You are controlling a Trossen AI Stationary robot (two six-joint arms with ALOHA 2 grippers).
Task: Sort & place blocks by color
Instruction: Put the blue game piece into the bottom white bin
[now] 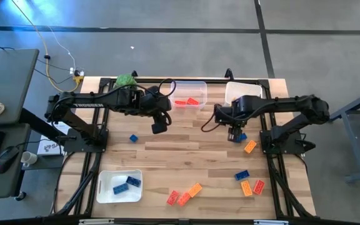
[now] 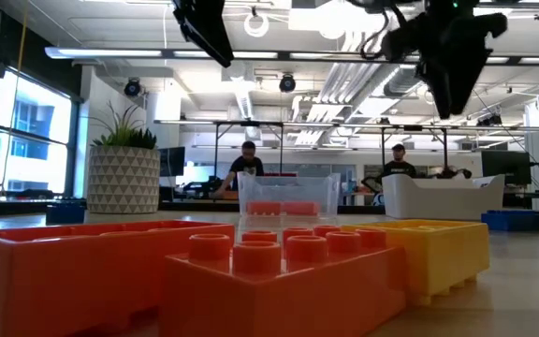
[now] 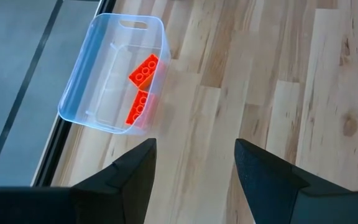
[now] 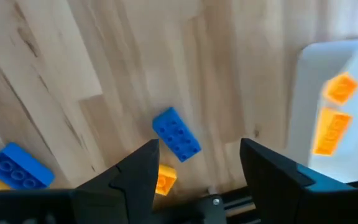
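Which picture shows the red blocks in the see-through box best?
The left wrist view: it looks down into the clear tray, and both red blocks show their studs, one beside the other. The high view shows them as small red patches. The low view shows only a red blur through the tray wall. The right wrist view misses them.

The left arm was extended from nine o'clock toward the table's centre, its gripper (image 1: 159, 127) held above the surface with fingers (image 3: 129, 177) spread apart and nothing between them. The right arm was reached in from three o'clock, its gripper (image 1: 234, 134) likewise held open and empty.
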